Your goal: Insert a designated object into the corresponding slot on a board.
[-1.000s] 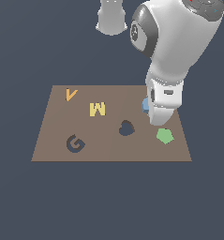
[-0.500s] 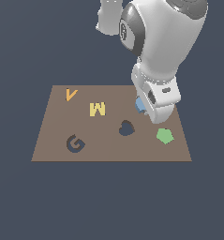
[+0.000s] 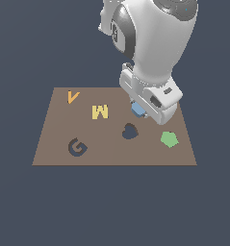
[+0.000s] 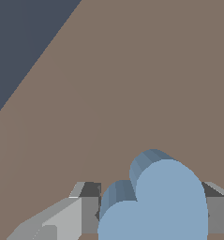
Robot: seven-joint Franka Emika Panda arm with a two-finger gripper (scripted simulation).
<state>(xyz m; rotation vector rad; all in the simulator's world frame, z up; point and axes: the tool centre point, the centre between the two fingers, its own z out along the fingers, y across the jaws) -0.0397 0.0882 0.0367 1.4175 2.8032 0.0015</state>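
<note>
The brown board (image 3: 54, 139) lies flat. My gripper (image 3: 138, 110) is shut on the light-blue heart block (image 3: 137, 110) and holds it above the board, just behind and to the exterior view's right of the dark heart-shaped slot (image 3: 129, 131). In the wrist view the blue heart (image 4: 155, 201) sits between my two grey fingers (image 4: 87, 211), over bare board (image 4: 132, 70). The slot does not show in the wrist view. The hand hides part of the fingers in the exterior view.
On the board are an orange V (image 3: 72, 96), a yellow M (image 3: 100, 111), a dark G-shaped cutout (image 3: 77, 147) and a green pentagon (image 3: 169, 139). The board's edge meets dark floor (image 4: 19, 42) in the wrist view.
The arm has moved toward the exterior view's left with the blue heart, from near the pentagon to closer beside the heart slot. The board pieces have not moved.
</note>
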